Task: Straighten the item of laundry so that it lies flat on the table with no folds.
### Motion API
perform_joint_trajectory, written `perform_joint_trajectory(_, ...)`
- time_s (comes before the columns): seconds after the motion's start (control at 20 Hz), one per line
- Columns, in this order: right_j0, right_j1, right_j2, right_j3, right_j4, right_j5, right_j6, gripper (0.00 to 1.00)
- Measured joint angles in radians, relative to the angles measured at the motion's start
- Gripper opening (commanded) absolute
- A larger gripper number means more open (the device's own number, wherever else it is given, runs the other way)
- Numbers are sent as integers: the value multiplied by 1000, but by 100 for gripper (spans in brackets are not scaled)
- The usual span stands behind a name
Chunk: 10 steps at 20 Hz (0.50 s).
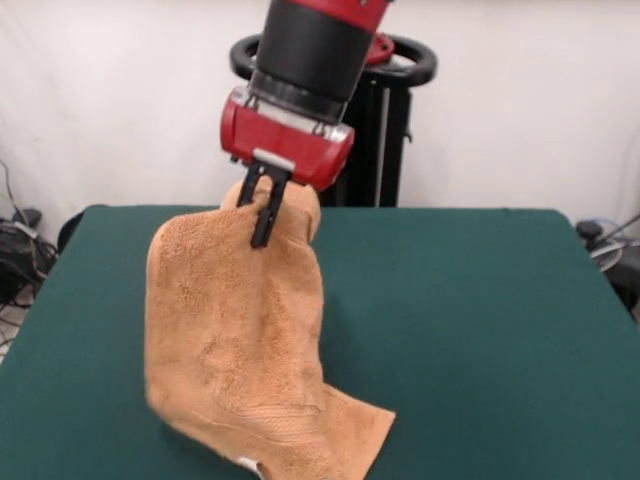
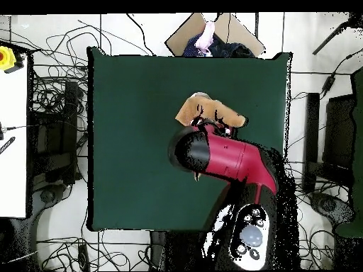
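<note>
Above table [image 1: 480,300] left-centre | gripper [image 1: 265,205] fingers pinch terry towel [image 1: 235,340] top edge, towel hanging, lower corner dragging | step: lift-and-spread | next: likely lay it out flat

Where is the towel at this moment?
In the front view the towel hangs left of centre from the gripper, shut on its top edge, with its lower end resting on the green table near the front edge.

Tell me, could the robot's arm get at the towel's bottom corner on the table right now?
Probably not yet: its fingers are shut on the towel's top, holding it hanging; they would need to let go first.
</note>
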<state>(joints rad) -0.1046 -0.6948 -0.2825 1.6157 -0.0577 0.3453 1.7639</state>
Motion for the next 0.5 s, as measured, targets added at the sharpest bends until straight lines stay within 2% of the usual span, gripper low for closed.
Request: perform_joint_trajectory(0.5, 10, 5, 0, 85, -40, -18, 0, 0)
